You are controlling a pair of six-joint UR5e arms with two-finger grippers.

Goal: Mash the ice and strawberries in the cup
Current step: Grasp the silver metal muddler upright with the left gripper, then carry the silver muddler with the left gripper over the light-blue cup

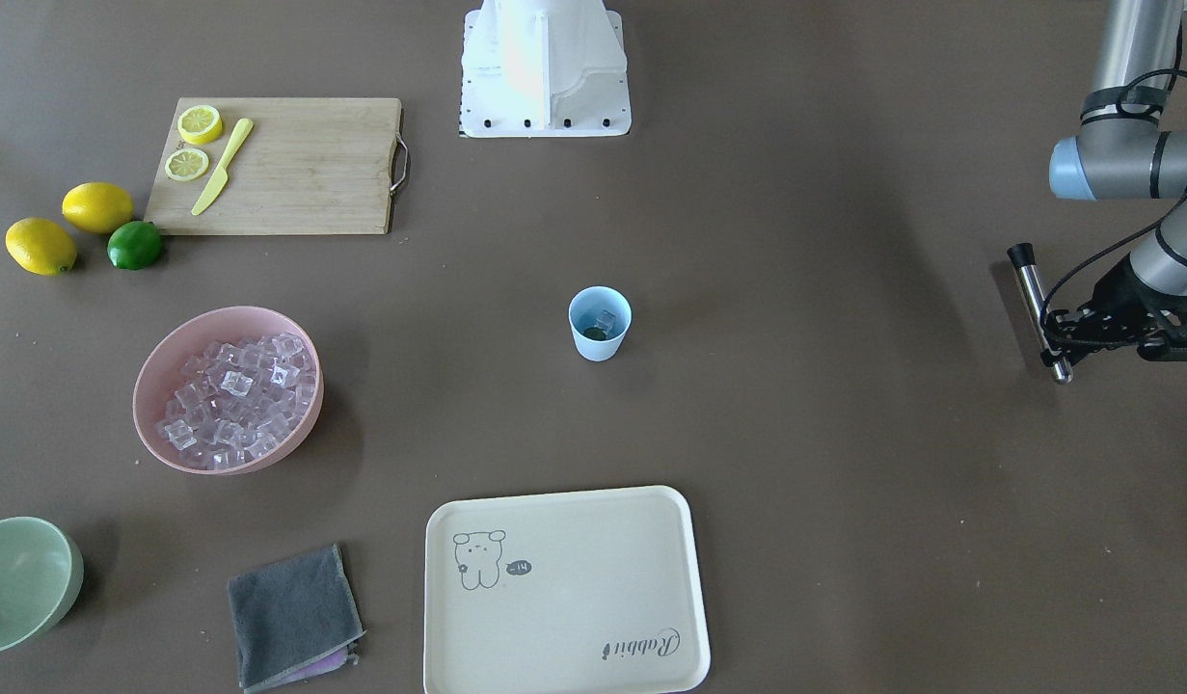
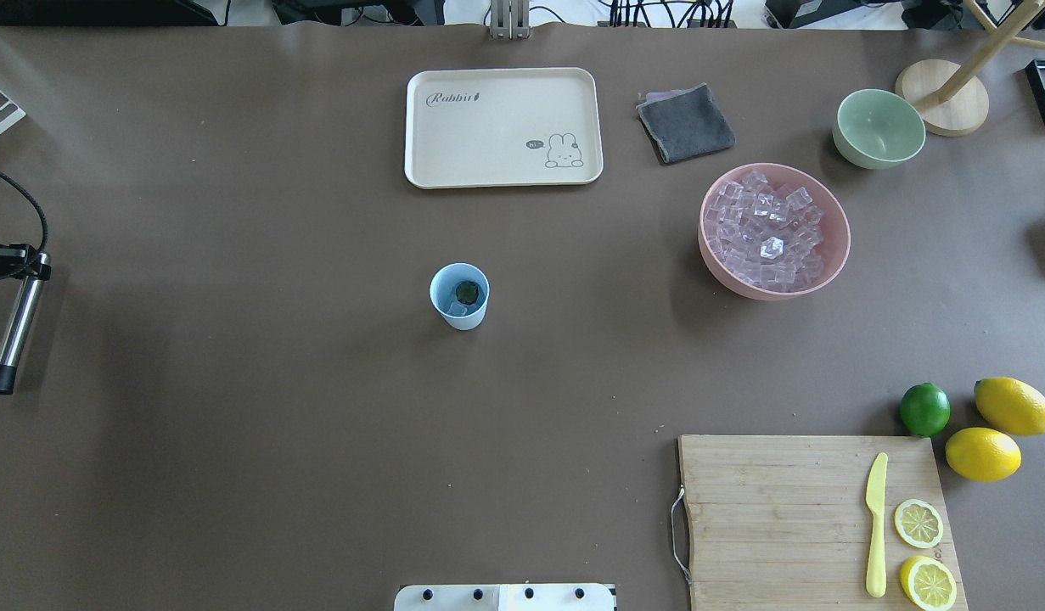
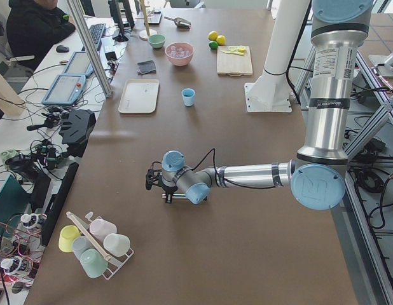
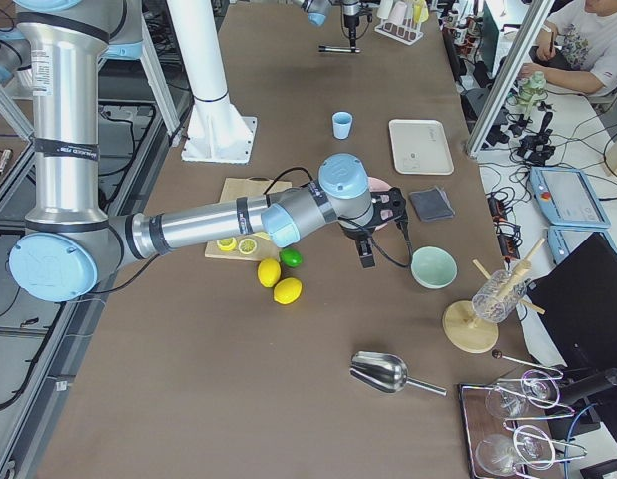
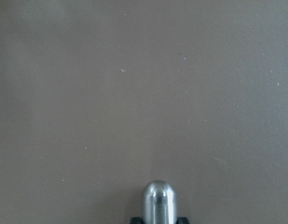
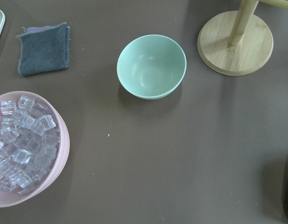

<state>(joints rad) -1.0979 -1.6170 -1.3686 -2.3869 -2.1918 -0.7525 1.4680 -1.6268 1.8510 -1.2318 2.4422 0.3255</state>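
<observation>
Leftmost, well in from the worktop [image 2: 233, 424] edge: left pincer [image 2: 31, 270] clenched on a steel rod [image 2: 13, 327], its black tip toward the robot. Centre: cup [image 2: 459, 316], upright and well apart from rod, tray and bowls, holding ice [image 1: 606, 320] and a dark-topped strawberry [image 2: 467, 293]. Far side: cream tray [image 2: 503, 174], grey cloth [image 2: 685, 123]. Right: pink bowl [image 2: 836, 255] heaped with more ice, green bowl [image 2: 879, 127] near the far edge. Near edge: cutting board [image 2: 777, 518] with lemon slices [image 2: 918, 523] and knife [image 2: 876, 526]; lime [image 2: 924, 409] and lemons [image 2: 983, 453] beside it. Right pincer [image 4: 368, 254] above the worktop beside the pink bowl; released.
</observation>
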